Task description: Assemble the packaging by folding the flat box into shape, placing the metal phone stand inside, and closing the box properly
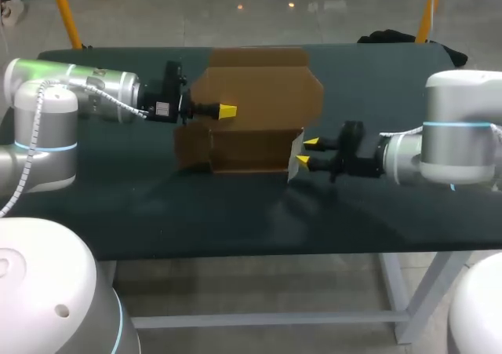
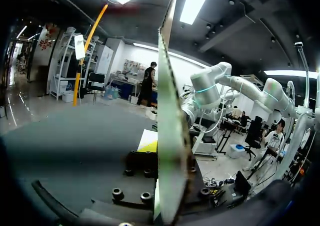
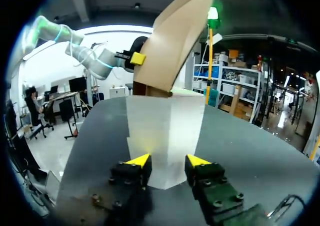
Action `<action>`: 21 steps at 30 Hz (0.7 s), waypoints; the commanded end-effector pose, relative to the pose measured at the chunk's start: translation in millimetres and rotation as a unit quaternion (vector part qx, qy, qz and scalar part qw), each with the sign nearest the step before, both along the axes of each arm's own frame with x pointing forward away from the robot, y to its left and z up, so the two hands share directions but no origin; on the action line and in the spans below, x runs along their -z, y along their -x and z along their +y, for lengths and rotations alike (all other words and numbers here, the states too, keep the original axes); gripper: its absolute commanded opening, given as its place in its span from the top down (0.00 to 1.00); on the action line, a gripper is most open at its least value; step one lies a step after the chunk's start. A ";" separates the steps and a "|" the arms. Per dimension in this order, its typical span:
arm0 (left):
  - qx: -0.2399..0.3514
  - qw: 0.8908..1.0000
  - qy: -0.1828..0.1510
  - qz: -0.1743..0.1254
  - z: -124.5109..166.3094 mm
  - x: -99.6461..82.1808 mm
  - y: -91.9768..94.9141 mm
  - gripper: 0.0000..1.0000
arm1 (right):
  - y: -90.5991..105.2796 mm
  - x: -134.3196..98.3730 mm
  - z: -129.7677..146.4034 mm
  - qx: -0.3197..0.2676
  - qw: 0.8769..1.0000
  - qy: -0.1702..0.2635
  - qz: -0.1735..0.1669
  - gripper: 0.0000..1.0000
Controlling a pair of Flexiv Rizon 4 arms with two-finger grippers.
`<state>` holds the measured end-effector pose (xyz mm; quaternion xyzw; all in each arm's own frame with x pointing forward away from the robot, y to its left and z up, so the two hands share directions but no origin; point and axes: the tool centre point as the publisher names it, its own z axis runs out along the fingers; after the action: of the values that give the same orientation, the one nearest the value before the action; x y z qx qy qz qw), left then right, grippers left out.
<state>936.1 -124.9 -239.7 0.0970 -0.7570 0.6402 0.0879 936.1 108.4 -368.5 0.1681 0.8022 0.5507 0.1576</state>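
On the dark green table [image 1: 235,220], the right gripper [image 1: 307,152] is the thing seen nearest to the robot. It is placed at about 3 o'clock from the table's middle. Its two yellow tips are held apart, so its jaws are open.

A pale flap [image 1: 295,151] at the 3 o'clock end of the box is found right at those tips. In the right wrist view, the near end of the pale flap [image 3: 165,126] is seen between the open fingers of the right gripper [image 3: 162,162]. Whether it is touched cannot be told.

The brown cardboard box [image 1: 251,146], only partly folded, is set at the middle of the table. Its darker front wall is turned to 6 o'clock.

Behind that wall, a big brown flap [image 1: 259,87] is held up by the left gripper [image 1: 227,111], which comes in from 9 o'clock. In the left wrist view, the big brown flap [image 2: 170,110] is seen from its thin edge, standing between the fingers. One yellow fingertip [image 2: 148,142] is pressed to its side (the other is hidden behind the card), so the jaws are closed on it. From the right wrist view, the big brown flap [image 3: 172,40] is seen raised, with the left gripper [image 3: 136,58] at its side.
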 end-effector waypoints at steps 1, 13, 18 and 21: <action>0.001 1.000 0.000 0.000 -1.1 2.9 -0.3 1.00 | -0.1 1.7 8.8 0.006 1.000 0.000 -0.004 0.52; 0.001 1.000 0.000 0.000 -1.1 2.9 -0.3 1.00 | 2.5 2.2 16.8 0.041 0.999 -0.003 -0.004 0.51; 0.001 1.000 0.000 0.000 -1.1 2.9 -0.3 1.00 | 2.1 2.5 19.4 0.064 0.998 -0.011 -0.003 0.48; 0.001 1.000 0.000 0.000 -1.1 2.9 -0.3 1.00 | 1.7 1.8 20.0 0.079 0.997 -0.014 -0.004 0.51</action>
<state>936.4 -123.6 -239.5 0.0972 -0.7568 0.6404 0.0876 935.8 119.9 -367.3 0.2208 0.7865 0.5473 0.1823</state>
